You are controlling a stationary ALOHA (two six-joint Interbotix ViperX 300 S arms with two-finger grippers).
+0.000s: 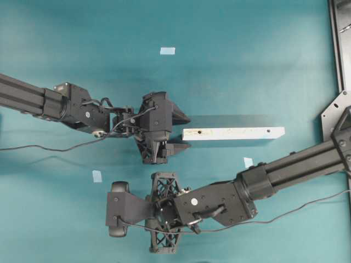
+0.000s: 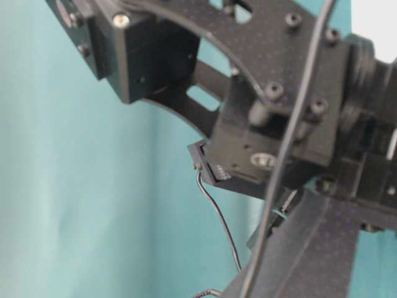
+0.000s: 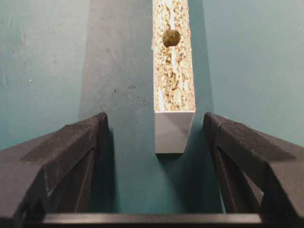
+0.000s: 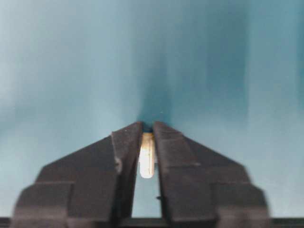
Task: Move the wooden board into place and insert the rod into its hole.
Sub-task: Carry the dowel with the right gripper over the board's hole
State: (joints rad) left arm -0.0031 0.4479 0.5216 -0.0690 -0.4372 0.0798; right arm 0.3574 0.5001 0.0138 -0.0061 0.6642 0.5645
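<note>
No readable text, no labels, no brand marks, no numbers (in any of the four views)

Item count: one wooden board point(image 1: 234, 133) with two holes, one near each end. One rod point(image 4: 147, 155). Three pale blue tape patches: one point(image 1: 167, 51) above the board, one point(image 1: 248, 162) just below it, one point(image 1: 97, 176) well to its lower left. Two grippers.

- You see the left gripper point(image 3: 154, 142) with its jaws spread wide.
- The wooden board point(image 3: 174, 85) lies between them, touching neither; its near end shows a dark hole point(image 3: 171, 38).
</note>
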